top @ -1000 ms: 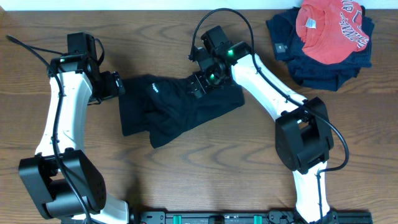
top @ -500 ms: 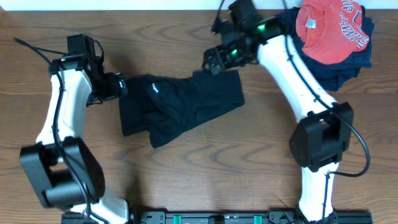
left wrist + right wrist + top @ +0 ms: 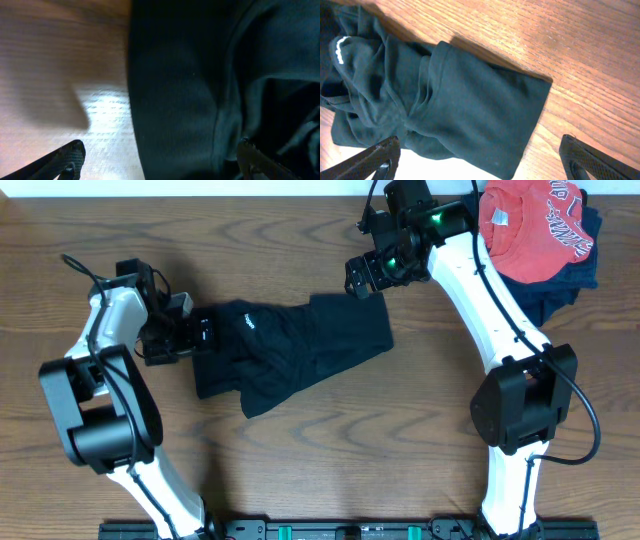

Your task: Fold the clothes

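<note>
Lying crumpled at mid-surface: one black garment (image 3: 290, 350), bunched into folds, its longer axis running from lower left to upper right. A small tag (image 3: 247, 321) with white print shows near its upper left.

Other items:
- Red shirt (image 3: 530, 225) with white lettering, at the far right corner, resting on top of a navy garment (image 3: 572, 280). Both lie well apart from the black garment.
- Bare wooden surface (image 3: 350, 450) all around.

Obstructions: the right arm's white link runs between the black garment and the corner pile and covers the pile's left edge.

Left gripper (image 3: 198, 335): released, jaws spread wide at the garment's left edge. In the wrist view the left gripper (image 3: 160, 165) straddles that edge, with one fingertip (image 3: 70, 155) over bare wood and the other over dark cloth. Nothing is pinched.

Right gripper (image 3: 366, 278): released, just beside the garment's upper right corner. From its own camera the right gripper (image 3: 485, 160) has its jaws far apart, with the flat hemmed panel of the garment (image 3: 460, 110) below.

Hard to make out:
- The left wrist view is dim and blurred, and the fabric folds merge into shadow.
- The tag's print is too small to read.
- The red shirt's lettering is cut off by the frame's top edge.
- The lower layers of the navy garment are hidden.
</note>
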